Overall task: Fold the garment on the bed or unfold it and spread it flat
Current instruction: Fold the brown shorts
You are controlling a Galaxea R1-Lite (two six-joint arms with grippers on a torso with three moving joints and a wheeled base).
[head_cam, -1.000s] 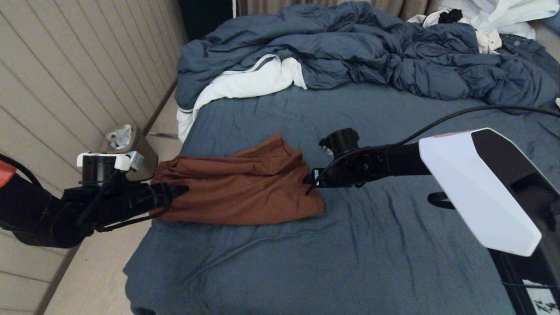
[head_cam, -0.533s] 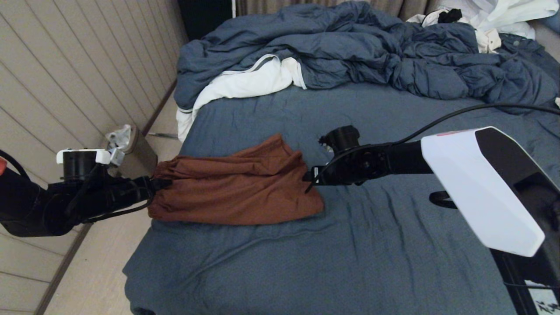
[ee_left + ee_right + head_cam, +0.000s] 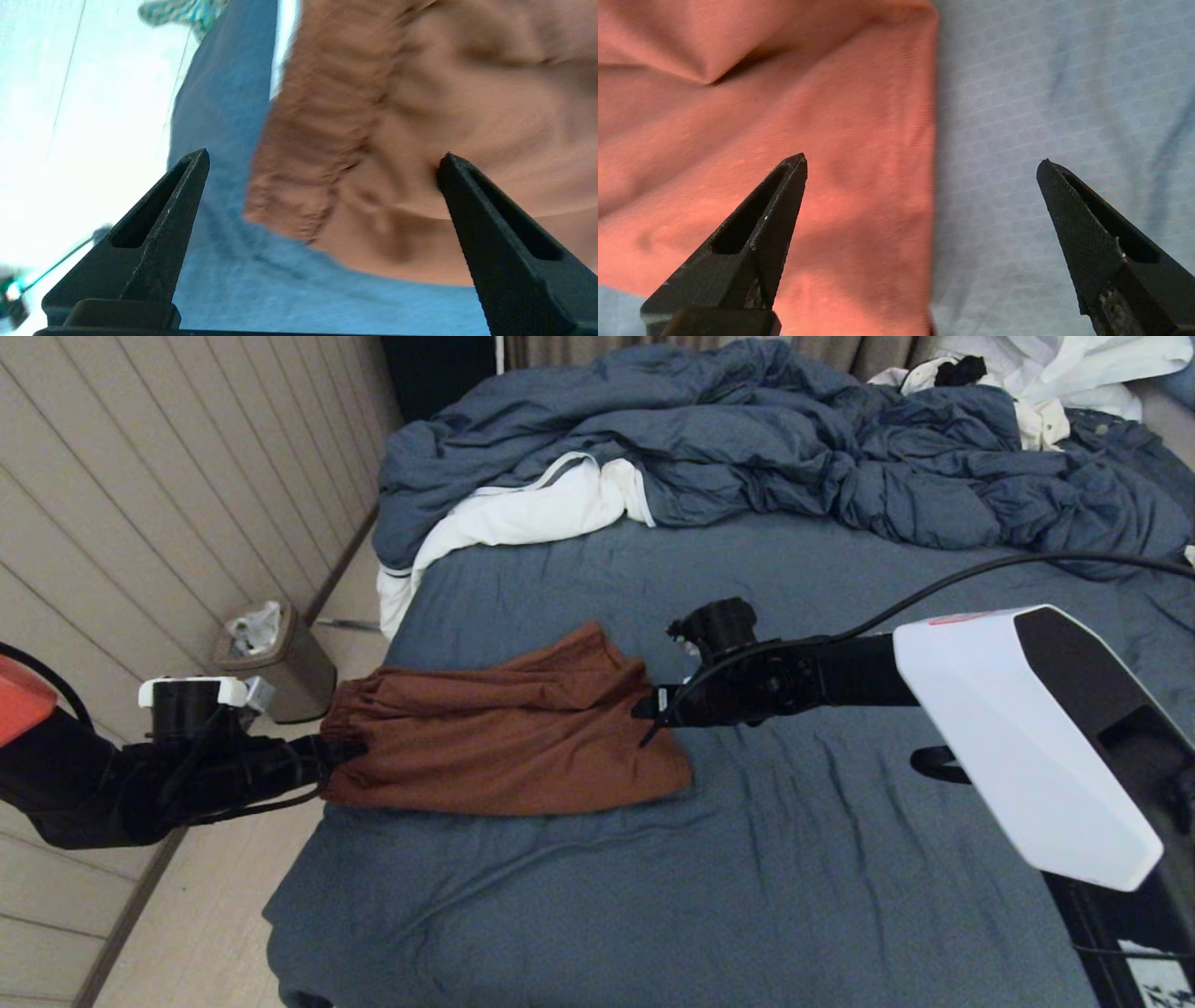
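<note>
The garment point(image 3: 504, 733), rust-brown shorts, lies folded on the bed point(image 3: 747, 859) near its left edge, gathered waistband to the left. My left gripper point(image 3: 341, 751) hovers at the waistband end, open, with the waistband corner point(image 3: 299, 196) between its spread fingers and nothing gripped. My right gripper point(image 3: 644, 709) is at the shorts' right edge, open; one finger point(image 3: 770, 219) is over the brown fabric point(image 3: 784, 116) and the other point(image 3: 1078, 224) over the blue sheet point(image 3: 1041, 93).
A rumpled blue duvet point(image 3: 794, 439) and white clothes point(image 3: 523, 513) pile up at the far end of the bed. A small bin point(image 3: 271, 653) stands on the floor beside the bed's left side. A black cable point(image 3: 980, 579) trails from the right arm.
The left gripper drew back to the left off the shorts, then edged back toward the waistband end. The right gripper shifted slightly left over the shorts' right edge. The shorts stayed put.
</note>
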